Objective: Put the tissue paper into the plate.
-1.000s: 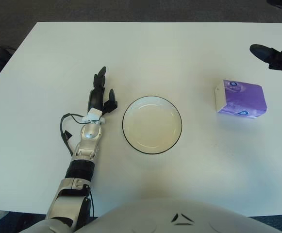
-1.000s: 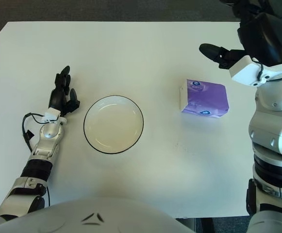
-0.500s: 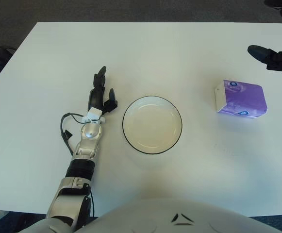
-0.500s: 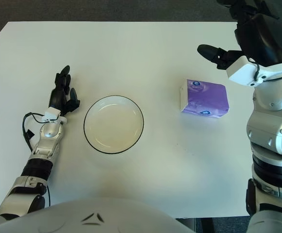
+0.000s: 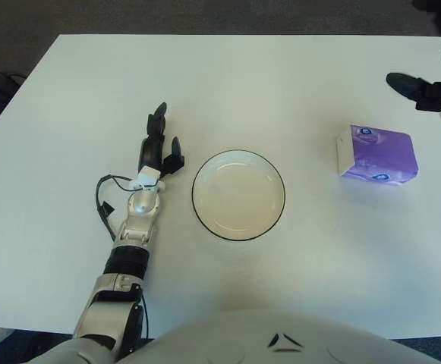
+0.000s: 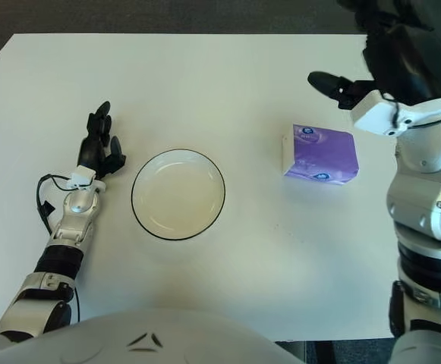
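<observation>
Task basically not started. The tissue paper (image 6: 320, 155), a purple pack, sits flat on the table (image 5: 281, 83), well to the right of the plate (image 5: 238, 195) and clear of it. Plate holds nothing. The right hand (image 6: 391, 72) hovers above and just beyond the pack's far right corner, not touching it; one dark finger sticks out toward table centre, the rest of the hand is bunched behind the wrist housing, so I can't tell if it's spread or curled. It's clearly not holding anything. The left hand (image 5: 159, 148) shows just left of the plate, fingers extended and relaxed, nothing in it, idle. Everything's still to do: get the right hand down onto the pack, grip it, carry it left, set it in the plate. Versus a second ago: barely any change. Pack and plate haven't budged, left arm same pose. Only the right hand has edged a little left into view at the top right of the left eye view, so if anything it's lining up over the pack rather than descending yet. My read: still early approach, no contact.
</observation>
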Robot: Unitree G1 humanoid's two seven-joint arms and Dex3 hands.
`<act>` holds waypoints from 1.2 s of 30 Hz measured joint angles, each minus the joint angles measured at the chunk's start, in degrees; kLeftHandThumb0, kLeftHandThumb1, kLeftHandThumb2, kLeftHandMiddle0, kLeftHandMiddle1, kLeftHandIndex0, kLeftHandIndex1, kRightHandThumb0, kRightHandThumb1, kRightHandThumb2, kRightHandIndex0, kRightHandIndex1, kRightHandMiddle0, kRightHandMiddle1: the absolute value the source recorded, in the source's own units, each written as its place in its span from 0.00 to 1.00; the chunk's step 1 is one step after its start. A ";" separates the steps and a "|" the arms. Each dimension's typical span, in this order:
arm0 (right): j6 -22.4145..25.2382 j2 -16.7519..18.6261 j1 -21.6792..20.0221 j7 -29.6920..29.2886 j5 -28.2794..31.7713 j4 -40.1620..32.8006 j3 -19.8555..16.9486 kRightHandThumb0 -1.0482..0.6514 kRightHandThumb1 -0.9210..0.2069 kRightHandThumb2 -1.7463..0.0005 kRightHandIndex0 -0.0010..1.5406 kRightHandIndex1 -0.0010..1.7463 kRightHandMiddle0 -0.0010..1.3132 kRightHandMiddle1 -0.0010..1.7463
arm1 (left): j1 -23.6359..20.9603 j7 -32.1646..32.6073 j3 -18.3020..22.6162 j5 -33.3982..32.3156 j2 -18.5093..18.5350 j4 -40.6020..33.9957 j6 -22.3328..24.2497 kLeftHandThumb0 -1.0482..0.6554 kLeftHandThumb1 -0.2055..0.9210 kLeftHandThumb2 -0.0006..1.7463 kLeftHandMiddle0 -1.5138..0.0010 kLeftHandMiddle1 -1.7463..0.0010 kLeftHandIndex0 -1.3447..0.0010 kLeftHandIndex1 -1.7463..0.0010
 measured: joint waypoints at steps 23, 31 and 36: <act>-27.12 -6.09 1.06 2.88 1.63 19.61 7.21 0.00 0.00 0.79 0.00 0.00 0.00 0.00 | -0.33 0.41 0.21 0.03 0.33 1.17 -0.58 0.16 1.00 0.50 0.85 1.00 1.00 0.74; -30.88 -5.55 0.40 -3.28 -2.63 24.99 9.30 0.00 0.00 0.78 0.00 0.00 0.00 0.00 | -0.40 0.41 0.22 0.01 0.37 1.26 -0.61 0.16 1.00 0.50 0.85 1.00 1.00 0.75; -33.80 -4.25 -0.49 -11.80 -8.12 33.42 12.51 0.00 0.00 0.76 0.00 0.00 0.00 0.00 | -0.46 0.41 0.23 -0.12 0.30 1.28 -0.60 0.17 1.00 0.50 0.85 1.00 1.00 0.74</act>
